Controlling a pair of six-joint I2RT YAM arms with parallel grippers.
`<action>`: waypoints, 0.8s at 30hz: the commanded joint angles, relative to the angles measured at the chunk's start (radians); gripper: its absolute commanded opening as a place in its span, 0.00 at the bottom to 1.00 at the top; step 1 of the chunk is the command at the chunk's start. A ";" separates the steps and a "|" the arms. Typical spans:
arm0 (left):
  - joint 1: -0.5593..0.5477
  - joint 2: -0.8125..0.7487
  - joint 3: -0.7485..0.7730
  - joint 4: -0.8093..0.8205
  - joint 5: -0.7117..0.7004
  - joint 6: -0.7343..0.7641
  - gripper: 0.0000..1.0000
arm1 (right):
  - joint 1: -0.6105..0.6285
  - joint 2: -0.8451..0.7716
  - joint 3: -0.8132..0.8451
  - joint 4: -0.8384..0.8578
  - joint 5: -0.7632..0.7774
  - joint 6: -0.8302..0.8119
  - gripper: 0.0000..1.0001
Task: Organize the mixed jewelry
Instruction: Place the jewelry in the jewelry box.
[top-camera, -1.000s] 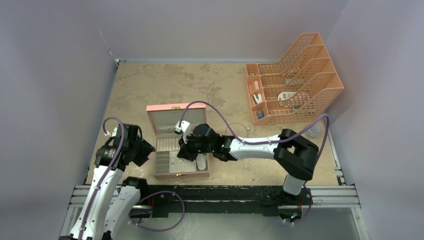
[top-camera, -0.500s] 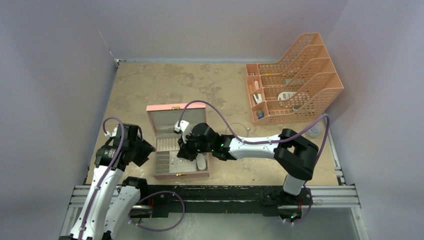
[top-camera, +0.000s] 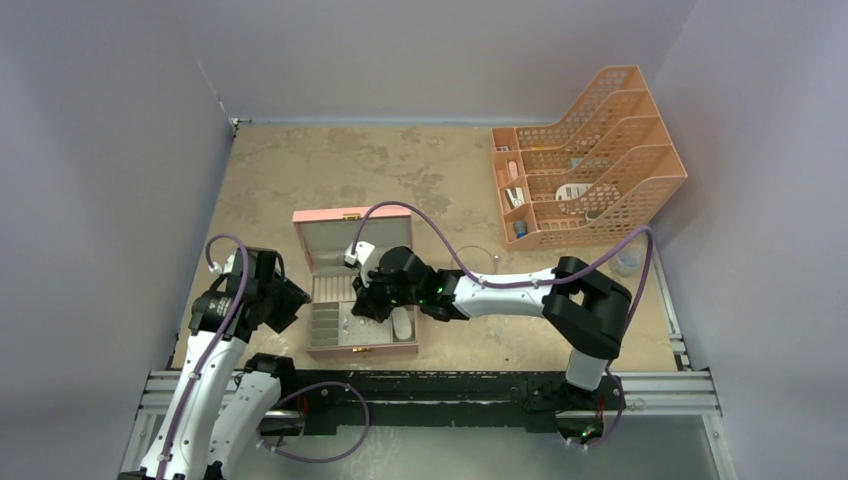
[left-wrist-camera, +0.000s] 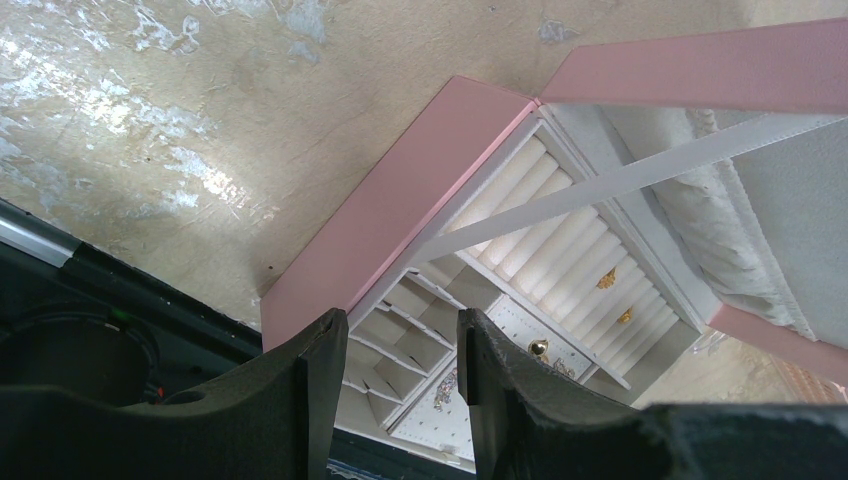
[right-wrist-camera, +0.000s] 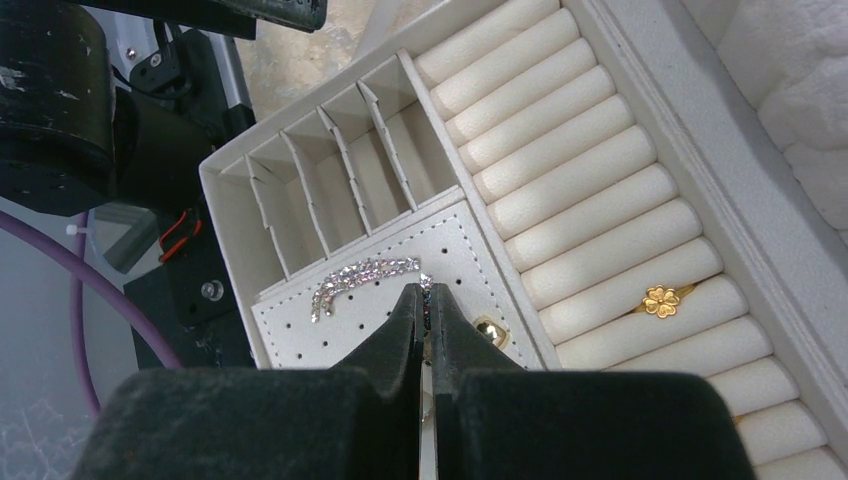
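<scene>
Located silvery chain-like piece (right-wrist-camera: 362, 281) lying curved and flat on the perforated white pad (right-wrist-camera: 300, 325), lower left of centre in the right wrist view. Noted a gold flower ring (right-wrist-camera: 661, 300) seated between the cream ring rolls (right-wrist-camera: 560, 180) at right of frame. Noted also a small gold stud (right-wrist-camera: 489, 329) on the pad, just right of the right gripper (right-wrist-camera: 428, 297). Recorded that gripper pressed together, tips down at the right end of the chain-like piece; pinch on it or mere touch, cannot tell. Found all of this inside the pink box (top-camera: 340, 349), lid up, at lower centre of the top view. Confirmed left gripper (left-wrist-camera: 400, 330) spread, nothing between the fingers, just beside the box's left side. Logged narrow divided compartments (right-wrist-camera: 330, 170) above the pad in the right wrist view. Noted orange file rack (top-camera: 590, 160) at upper right of the desk (top-camera: 300, 170), well apart from the box.
</scene>
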 joint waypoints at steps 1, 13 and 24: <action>0.003 -0.005 0.024 0.009 -0.013 -0.016 0.44 | 0.008 -0.022 0.014 -0.007 0.049 0.007 0.00; 0.003 -0.006 0.024 0.009 -0.012 -0.016 0.44 | 0.011 -0.063 -0.024 0.008 0.087 0.029 0.00; 0.002 -0.008 0.025 0.009 -0.010 -0.014 0.44 | 0.014 -0.063 -0.033 0.028 0.069 0.029 0.00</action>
